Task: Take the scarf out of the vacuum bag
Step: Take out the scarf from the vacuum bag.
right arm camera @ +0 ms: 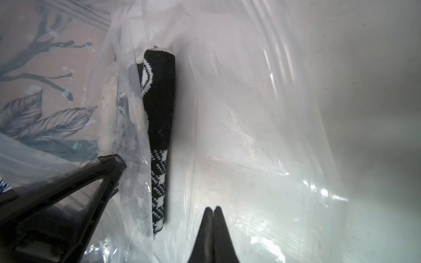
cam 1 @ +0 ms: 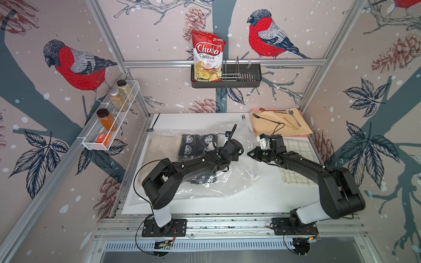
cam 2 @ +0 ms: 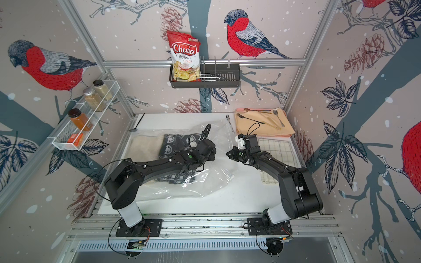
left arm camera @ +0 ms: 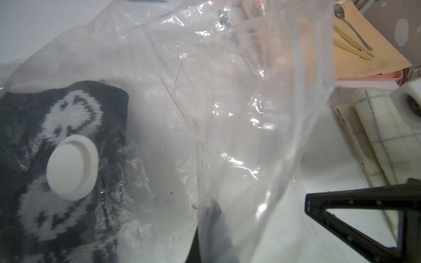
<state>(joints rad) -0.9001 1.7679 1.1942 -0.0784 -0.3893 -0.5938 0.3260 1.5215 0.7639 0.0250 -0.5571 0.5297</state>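
Observation:
The vacuum bag [cam 1: 227, 184] [cam 2: 205, 182] lies crinkled across the white table. Inside it is the scarf [cam 1: 196, 145] [cam 2: 173, 145], black knit with white faces. The bag's white valve cap [left arm camera: 71, 167] sits over the scarf [left arm camera: 68, 109]. My left gripper [cam 1: 239, 152] [left arm camera: 214, 218] is shut on the bag's upper sheet and holds it raised at the mouth. My right gripper [cam 1: 249, 153] [right arm camera: 213, 208] is shut, tip to tip with the left. Whether it pinches plastic I cannot tell. The right wrist view looks into the bag at the scarf's folded edge [right arm camera: 159, 102].
A beige cloth [cam 1: 161, 145] lies in the bag left of the scarf. A checked cloth [cam 1: 296, 148] lies under my right arm. A pink tray [cam 1: 296, 136] with cutlery sits at the back right, a fork [cam 1: 243, 118] beside it. A black spoon [cam 1: 151, 129] lies back left.

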